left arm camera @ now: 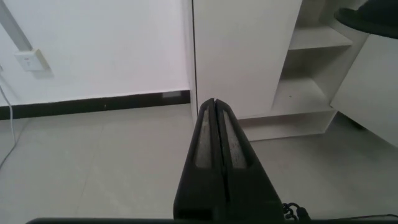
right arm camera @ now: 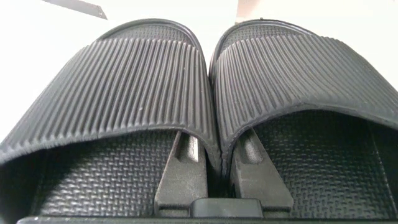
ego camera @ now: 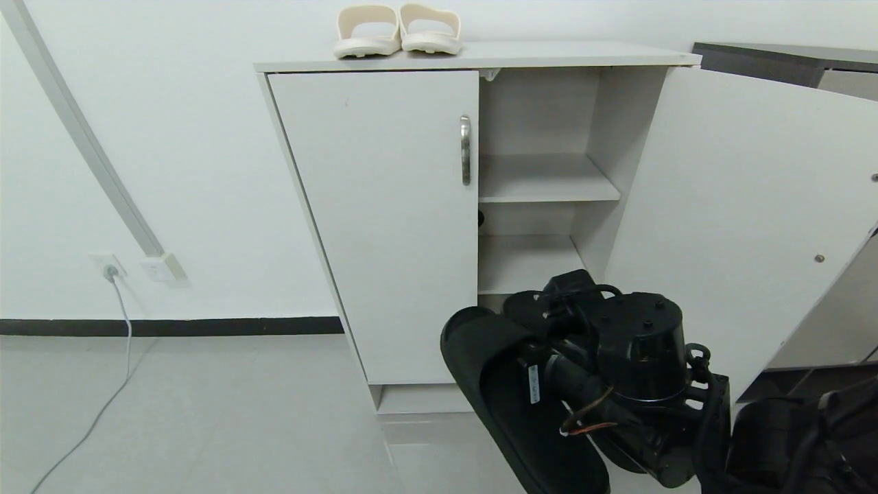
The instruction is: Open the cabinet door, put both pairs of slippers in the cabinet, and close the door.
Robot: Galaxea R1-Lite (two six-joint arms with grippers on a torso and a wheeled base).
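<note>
Right pincer (right arm camera: pixel 219 168): closed on the black slippers (ego camera: pixel 507 384), one finger under each ribbed strap, the two inner strap edges nipped together between them. The pair hung in front of the cabinet (ego camera: pixel 480 55), low down and just outside its open half, toes toward it.

Left pincer (left arm camera: pixel 214 143): fingers pressed flat together, holding nothing, low over the floor out in front of the cabinet.

Cream slippers (ego camera: pixel 398 31): side by side on the cabinet top, above the shut door (ego camera: pixel 374 219).

Handling, my judgement: the black pair looked like light moulded rubber, bendy at the sole. The ribbed straps should bite well, but long soles held from one end could droop or splay apart. The cream pair looked the same sort; I would take them by the touching inner strap edges.

In the way: the open door (ego camera: pixel 741 219) swung out on the cabinet's right and the shut door's edge with its metal handle (ego camera: pixel 466 149) framed a narrow opening. The upper shelf (ego camera: pixel 542 178) and the lower shelf (ego camera: pixel 525 264) were both bare. The soles looked long beside that gap, so I judged a straight, level entry necessary.

Wall socket (ego camera: pixel 106 264) and grey cable (ego camera: pixel 116 370): well left of the cabinet, no bother.
</note>
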